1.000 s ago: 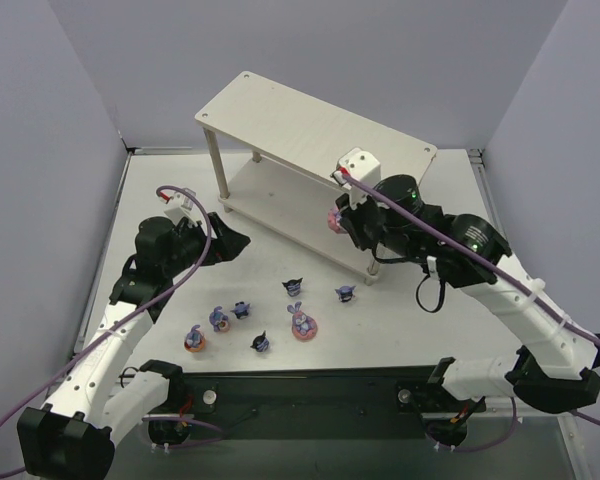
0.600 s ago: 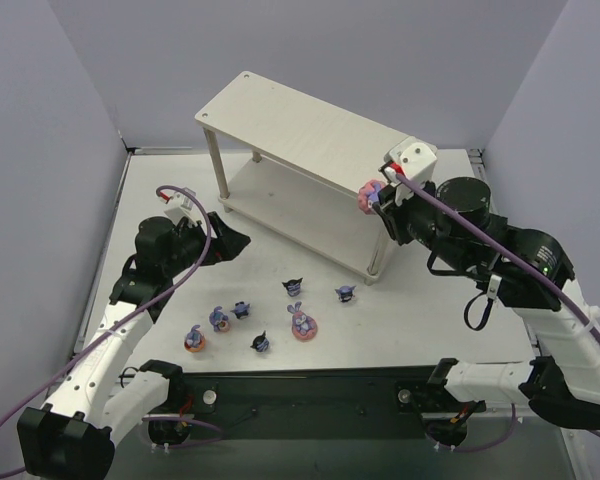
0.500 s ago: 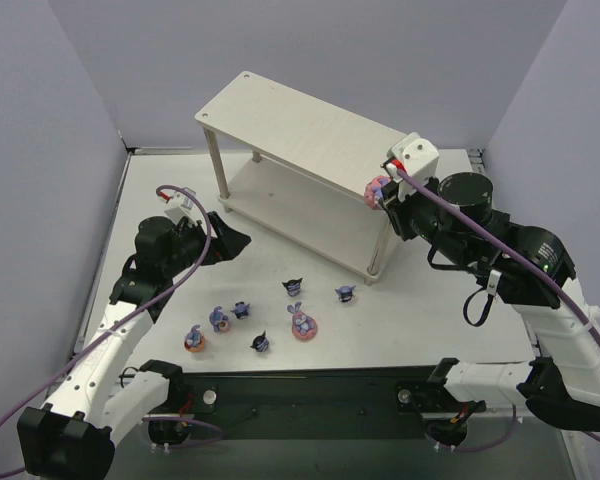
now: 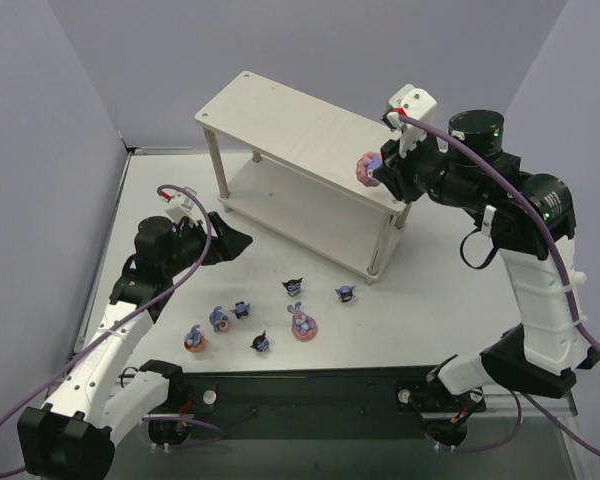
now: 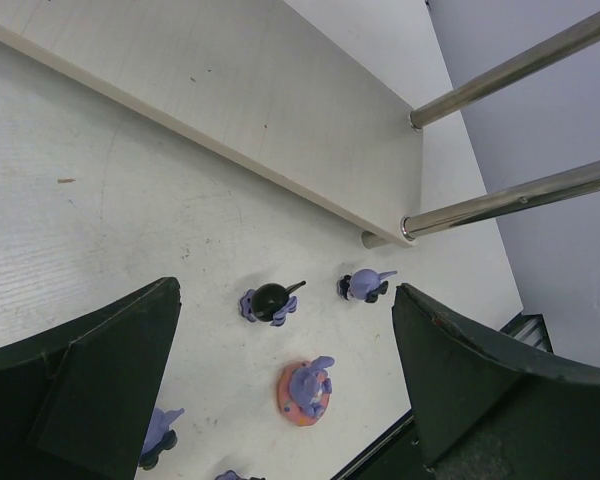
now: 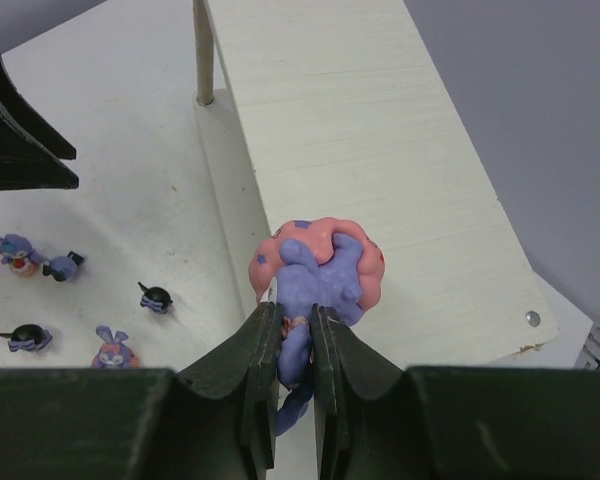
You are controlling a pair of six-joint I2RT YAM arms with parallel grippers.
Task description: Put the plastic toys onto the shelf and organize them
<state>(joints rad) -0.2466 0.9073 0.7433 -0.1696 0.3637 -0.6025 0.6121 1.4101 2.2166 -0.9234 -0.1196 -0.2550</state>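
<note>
The right gripper [image 6: 295,335] pinches the purple plastic rabbit on a pink round base [image 6: 325,262] by its head, at the top board's edge of the pale wooden two-tier shelf [image 6: 370,130]. It looks light, rigid and probably slick, so the narrow head is the safest hold.

Standing the right arm [image 4: 530,270] tall at the right of the overhead view, forearm reaching left, right gripper [image 4: 372,170] pinching a purple rabbit [image 6: 315,280] between nearly touching fingers. Stretching the left arm [image 4: 120,310] low along the left side, left gripper [image 4: 238,241] gaping wide, pointing right.
</note>
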